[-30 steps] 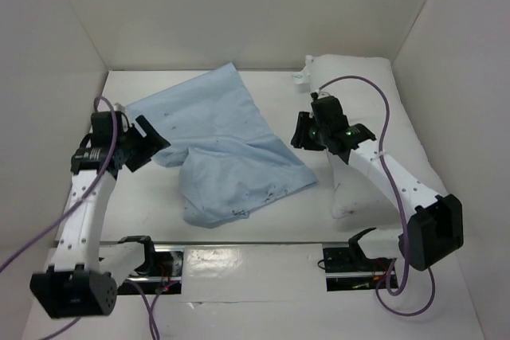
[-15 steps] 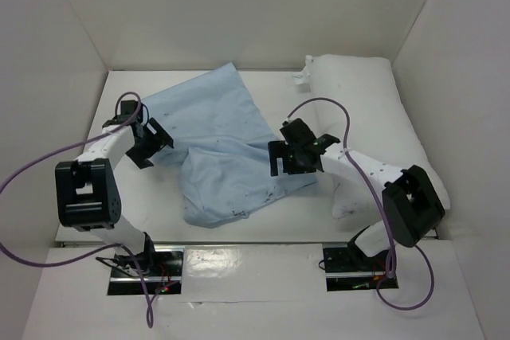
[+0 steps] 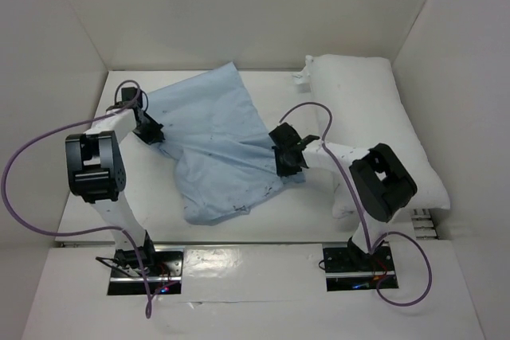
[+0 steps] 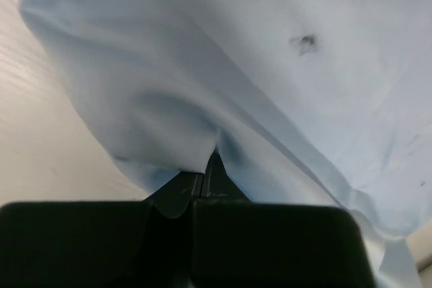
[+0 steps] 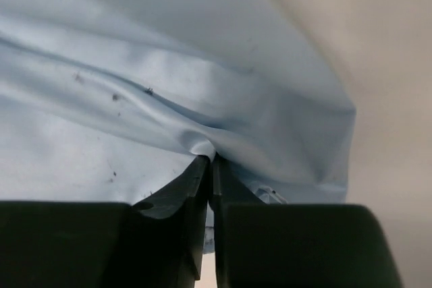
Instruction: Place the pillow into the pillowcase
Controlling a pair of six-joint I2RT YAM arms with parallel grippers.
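Within the last second both arms swung inward and closed: the left fingers clamped on the pillowcase's left edge, the right fingers on its right edge (both had stood apart). The pillow lay untouched along the tabletop's right side — spreading the case open looked next.

A white tabletop fills the middle of the frame, boxed in by plain white walls at the top and sides. A glossy strip, perhaps metal, runs along the bottom.
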